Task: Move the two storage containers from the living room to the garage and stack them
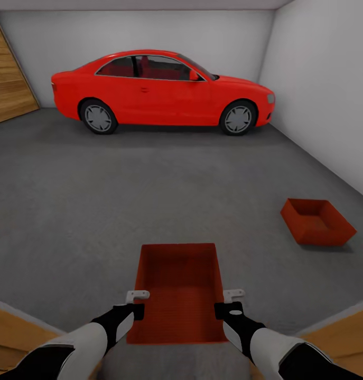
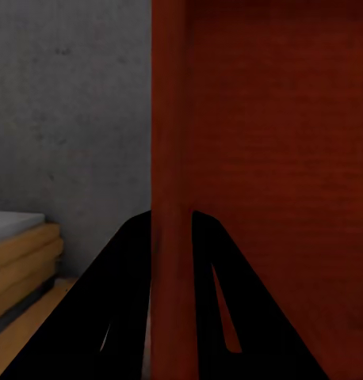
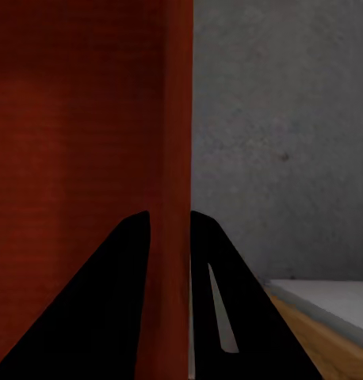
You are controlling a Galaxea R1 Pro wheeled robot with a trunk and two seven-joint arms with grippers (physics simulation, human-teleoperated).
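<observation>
An orange-red rectangular plastic storage container (image 1: 180, 290) with low straight walls is held in the near middle of the scene, above the rough dark grey concrete floor (image 1: 96, 211) of the garage. Its left long wall is gripped by the left gripper (image 1: 137, 298) and its right long wall by the right gripper (image 1: 230, 298). In each wrist view, the two black jaws are seen closed on the thin wall, one jaw at each side of it (image 2: 170, 269) (image 3: 170, 269). A second identical orange-red container (image 1: 317, 221) is resting on the floor, to the right and farther, well apart from the first one. A red car (image 1: 160, 92) is parked at the far white wall (image 1: 223, 31). A wooden panel (image 1: 7, 84) is seen at the far left.
</observation>
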